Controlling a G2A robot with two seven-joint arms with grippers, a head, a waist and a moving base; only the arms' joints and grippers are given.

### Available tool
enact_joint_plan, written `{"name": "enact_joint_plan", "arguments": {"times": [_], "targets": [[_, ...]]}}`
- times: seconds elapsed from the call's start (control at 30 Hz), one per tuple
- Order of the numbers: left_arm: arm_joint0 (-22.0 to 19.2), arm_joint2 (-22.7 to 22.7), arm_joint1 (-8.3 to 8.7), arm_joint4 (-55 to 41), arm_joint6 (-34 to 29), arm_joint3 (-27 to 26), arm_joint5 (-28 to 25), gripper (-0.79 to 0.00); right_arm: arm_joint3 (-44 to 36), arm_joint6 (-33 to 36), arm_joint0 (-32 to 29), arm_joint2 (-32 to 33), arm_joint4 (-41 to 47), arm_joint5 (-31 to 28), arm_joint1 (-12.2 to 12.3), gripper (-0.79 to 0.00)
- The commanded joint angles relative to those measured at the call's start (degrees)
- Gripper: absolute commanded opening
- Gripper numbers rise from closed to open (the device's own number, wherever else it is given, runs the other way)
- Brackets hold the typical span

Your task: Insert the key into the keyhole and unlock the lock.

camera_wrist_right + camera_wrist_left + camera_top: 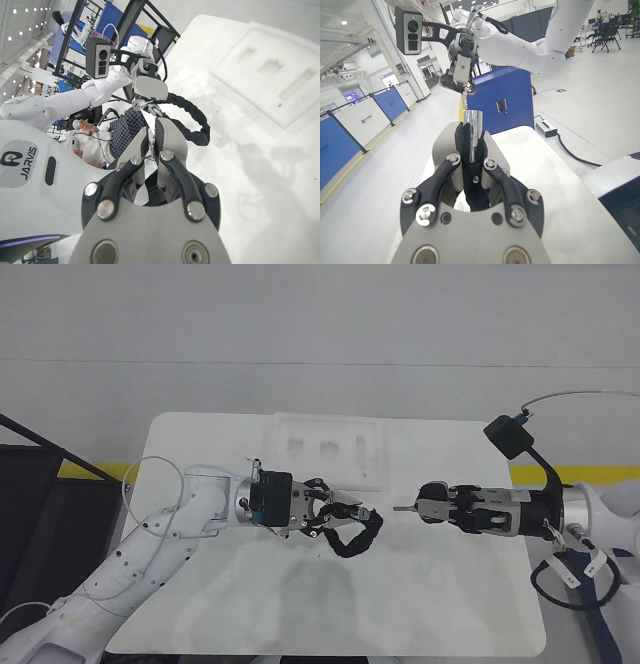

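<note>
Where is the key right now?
Top view: the key sits in the right gripper over the table, tip aimed at the lock in the left gripper, not yet in the keyhole.

floor [582,82] pale grey | cabinet [500,100] blue, two doors | barriers [382,107] blue-white

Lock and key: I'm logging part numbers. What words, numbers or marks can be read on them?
Shiny chrome lock cylinder on black sleeved cable: no text visible.
Round keyhole face: nothing legible.
Small silver metal key: too small to read.
</note>
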Motion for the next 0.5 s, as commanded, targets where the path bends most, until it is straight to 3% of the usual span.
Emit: {"name": "enact_joint_plan", "arguments": {"times": [0.0,0.47], "targets": [[0.0,0.1,-0.27,0.1,0.2,0.0,1.1,-0.785,0.0,0.1,0.0,0.0,0.0,0.0,0.0,-0.785],[0.0,0.3,-0.4,0.2,0.3,0.2,1.2,-0.785,-1.1,-1.5,-0.8,-0.2,-2.2,0.3,0.1,-0.785]]}}
